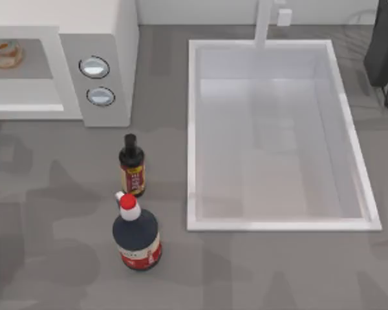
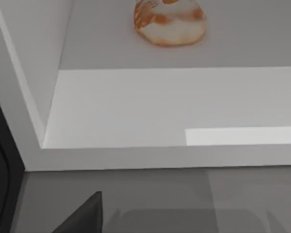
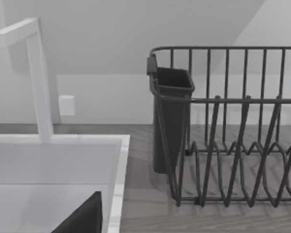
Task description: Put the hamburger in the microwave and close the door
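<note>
The left gripper sits low over the grey table, just in front of the microwave, at the top view's left edge. Only a dark wedge of it shows in the left wrist view, so I cannot tell how far open it is or whether it has hold of anything

Directly ahead of it is the white sill of the microwave's open front, then the pale floor of the cavity. The hamburger rests deeper in, on the cavity floor, well apart from the gripper and not touched by it. From above, the hamburger lies inside the cavity to the left of the grey panel with two round silver knobs

Farther off to the gripper's right, a small dark bottle stands on the table. A bigger dark bottle with a red cap stands near it. Beyond them is the white sink, with its faucet at the back rim

Farthest away, the right arm is parked at the table's far right corner. Its gripper faces a dark wire dish rack with a cutlery holder, and its opening cannot be told either
</note>
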